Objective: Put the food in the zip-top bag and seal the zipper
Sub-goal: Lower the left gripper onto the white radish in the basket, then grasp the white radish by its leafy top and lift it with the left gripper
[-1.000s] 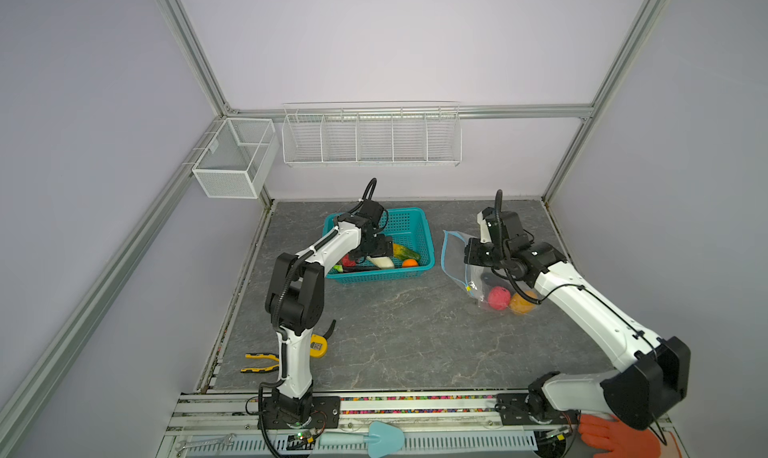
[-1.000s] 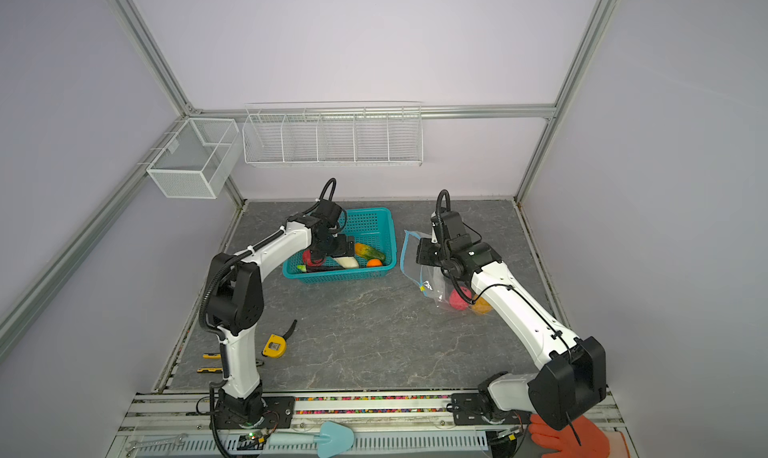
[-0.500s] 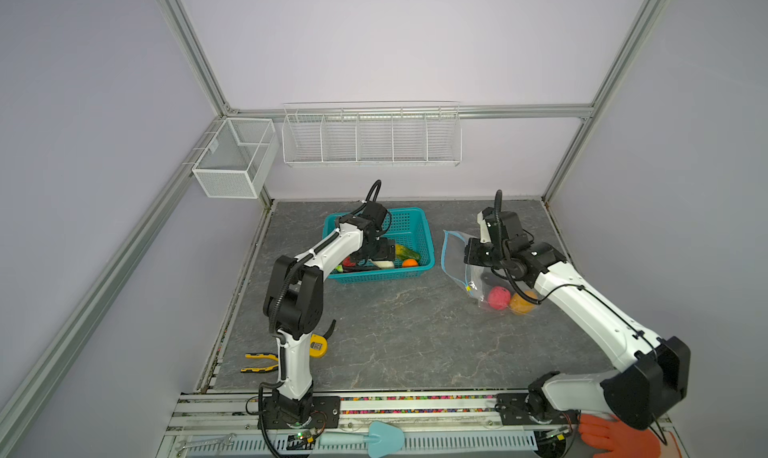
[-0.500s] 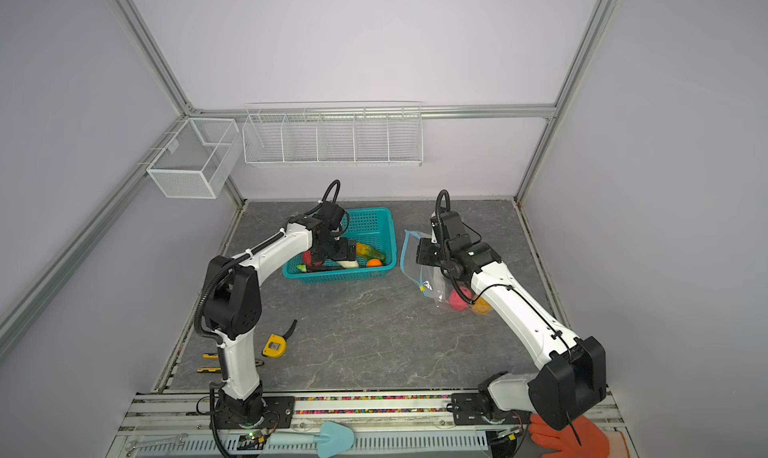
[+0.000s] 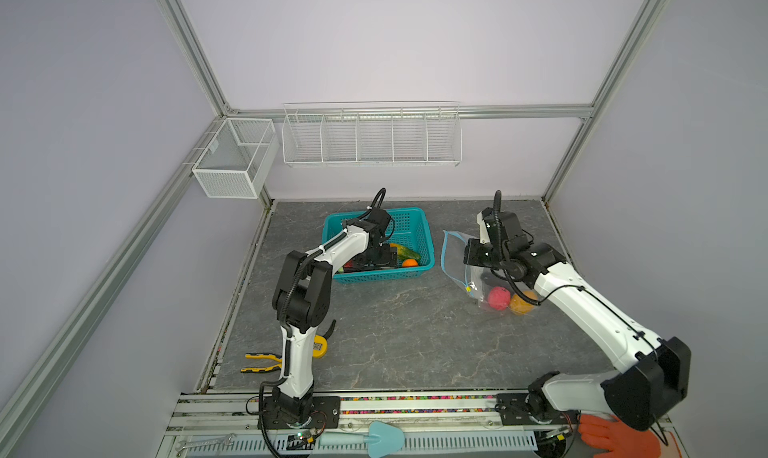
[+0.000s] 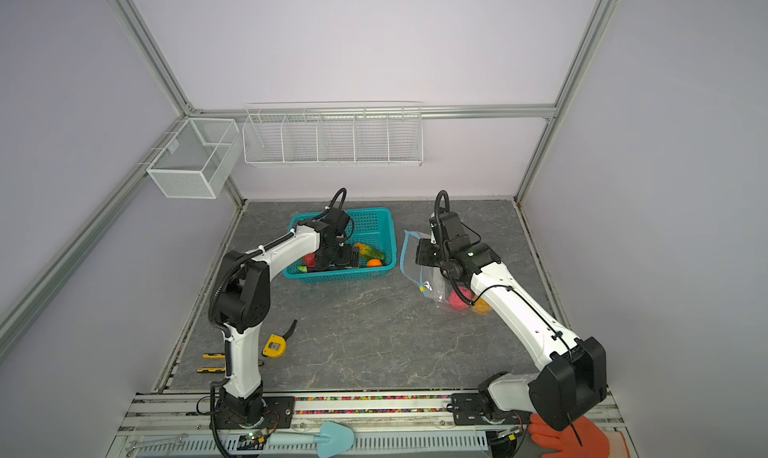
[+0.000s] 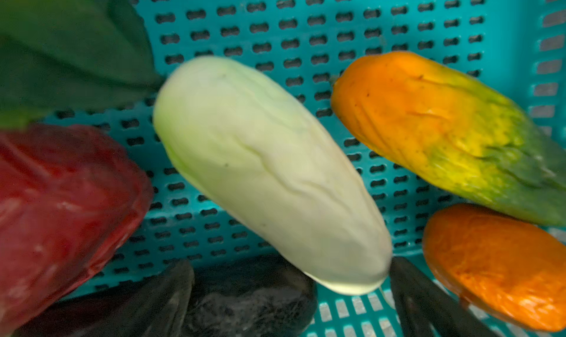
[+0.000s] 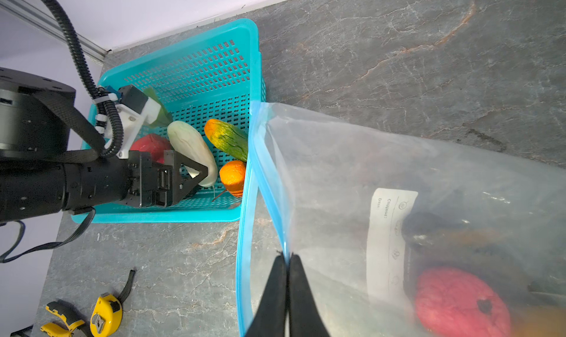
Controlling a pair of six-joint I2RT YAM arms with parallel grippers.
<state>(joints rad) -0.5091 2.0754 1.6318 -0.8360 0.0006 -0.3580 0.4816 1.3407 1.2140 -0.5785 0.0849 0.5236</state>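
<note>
Open zip-top bag [image 8: 337, 173] just beside the teal basket [image 8: 171, 217], mouth toward it.
In the basket, wide-spread left gripper [image 8: 198, 179] at a white food piece [image 7: 269, 173], long axis slanted across the floor, parallel to an orange-green gourd [image 7: 444, 130]. On the zipper [image 8: 242, 228], right gripper [image 8: 286, 257] pressed together, pinching it. White bag label [image 8: 392, 228] with "Date"; 1 pink fruit [image 5: 498, 298] and 1 orange fruit [image 5: 523, 303] at the bag's end far from the basket.

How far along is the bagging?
Done: a pink piece and an orange piece lie in the zip-top bag. In hand: right gripper shut on the bag's mouth; left gripper open over the white vegetable in the teal basket. Left: that and the other basket pieces, then sealing the zipper.
</note>
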